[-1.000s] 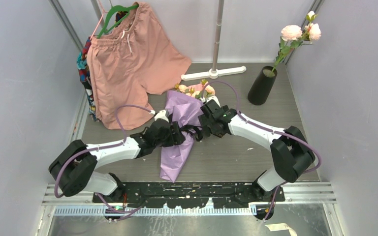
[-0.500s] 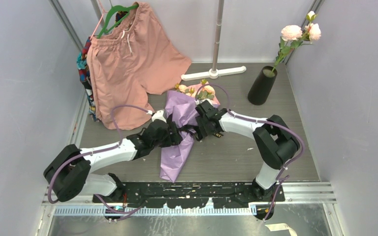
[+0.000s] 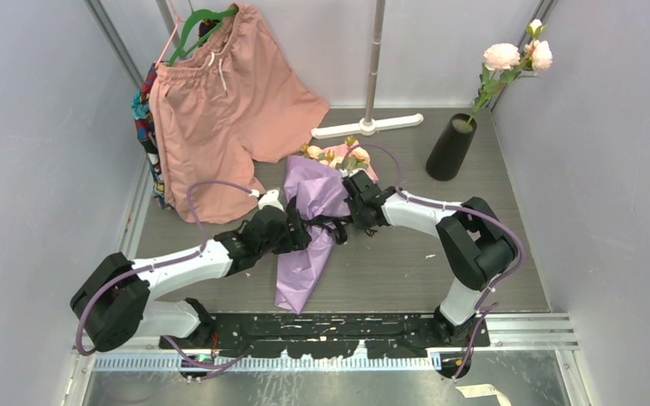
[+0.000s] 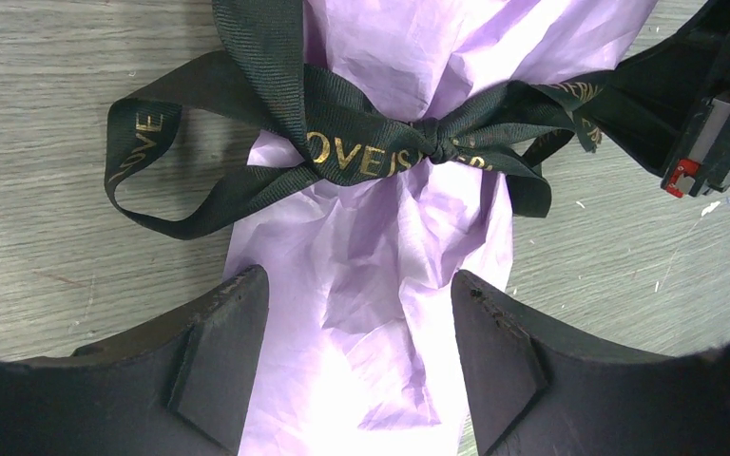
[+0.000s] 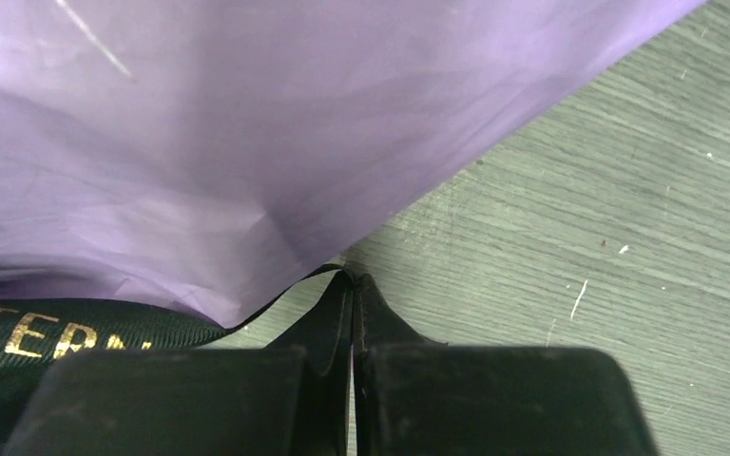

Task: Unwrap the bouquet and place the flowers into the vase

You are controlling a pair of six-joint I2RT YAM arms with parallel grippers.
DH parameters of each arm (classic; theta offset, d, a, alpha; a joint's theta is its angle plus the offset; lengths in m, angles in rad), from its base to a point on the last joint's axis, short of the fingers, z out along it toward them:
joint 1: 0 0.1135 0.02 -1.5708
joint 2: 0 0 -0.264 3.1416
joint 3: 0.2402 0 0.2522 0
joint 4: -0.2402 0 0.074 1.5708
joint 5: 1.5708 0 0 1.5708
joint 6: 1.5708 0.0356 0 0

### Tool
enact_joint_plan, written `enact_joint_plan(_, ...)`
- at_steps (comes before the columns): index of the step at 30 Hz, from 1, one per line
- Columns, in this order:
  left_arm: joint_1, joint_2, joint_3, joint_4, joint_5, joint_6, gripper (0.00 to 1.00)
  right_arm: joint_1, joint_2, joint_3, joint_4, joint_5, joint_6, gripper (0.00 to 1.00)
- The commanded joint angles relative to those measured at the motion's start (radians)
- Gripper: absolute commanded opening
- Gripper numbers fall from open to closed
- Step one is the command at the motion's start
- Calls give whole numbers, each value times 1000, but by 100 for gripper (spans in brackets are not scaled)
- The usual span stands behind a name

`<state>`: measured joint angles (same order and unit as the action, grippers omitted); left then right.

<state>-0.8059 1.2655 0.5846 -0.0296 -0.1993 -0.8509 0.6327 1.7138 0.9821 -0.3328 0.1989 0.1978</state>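
Observation:
The bouquet (image 3: pixel 305 254) lies on the table, a lilac paper cone (image 4: pixel 380 285) tied with a black ribbon (image 4: pixel 371 157) bearing gold letters. Peach-pink flowers (image 3: pixel 338 155) poke out of its far end. My left gripper (image 4: pixel 359 277) is open and straddles the cone just below the bow, one finger at each paper edge. My right gripper (image 5: pixel 352 280) is shut on the ribbon's right tail, low on the table beside the paper. From above, the left gripper (image 3: pixel 300 233) and right gripper (image 3: pixel 347 224) meet at the bow. The black vase (image 3: pixel 450 148) stands upright at the back right.
Two paler pink blooms (image 3: pixel 516 57) stand in the vase. Salmon shorts (image 3: pixel 228 93) hang on a green hanger (image 3: pixel 207 17) at the back left, over patterned cloth (image 3: pixel 144 127). A white stand base (image 3: pixel 368 127) lies behind the bouquet. Walls close in on both sides.
My right gripper has gone from open to shut, closing on the ribbon tail, and its arm has folded closer in. The left gripper stays open over the cone.

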Motion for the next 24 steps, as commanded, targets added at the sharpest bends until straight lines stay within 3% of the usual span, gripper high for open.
enact_joint_plan(1, -3, -19, 2, 2, -22, 20, 71, -1, -103, -14, 0, 23, 59, 1)
enact_joint_plan(14, -1, 85, 49, 22, 3, 11, 70, -90, -689, 89, -287, 262, 236, 1)
enact_joint_plan(24, -1, 104, 55, 49, 17, 12, 70, -90, -935, 208, -512, 484, 309, 1)
